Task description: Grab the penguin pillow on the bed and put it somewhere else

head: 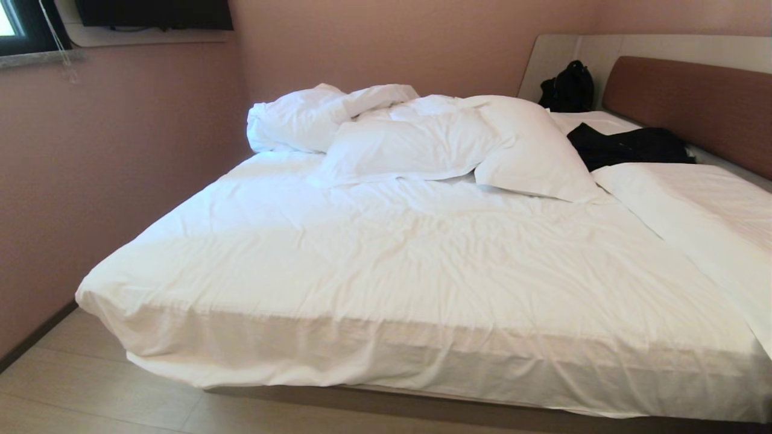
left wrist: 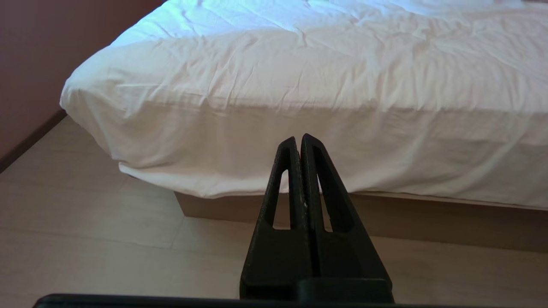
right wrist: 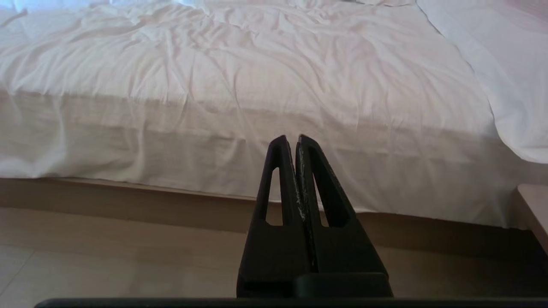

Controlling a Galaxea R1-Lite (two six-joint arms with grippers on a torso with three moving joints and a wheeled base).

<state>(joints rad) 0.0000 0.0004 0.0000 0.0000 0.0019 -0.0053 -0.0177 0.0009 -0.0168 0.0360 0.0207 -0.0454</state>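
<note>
The bed [head: 386,271] is standing on the pale floor [head: 72,386]. White pillows [head: 416,141] and a crumpled duvet [head: 313,114] are lying toward its far edge, dark clothing [head: 627,146] near the headboard edge.

Left gripper [left wrist: 298,139] shows two matte black fingers [left wrist: 284,171], each a tapered wedge with a long triangular cut-out, rising from a blocky black base. Right gripper [right wrist: 291,140] is built the same, and pale scuff marks run down its fingers' [right wrist: 299,188] inner edges.
</note>
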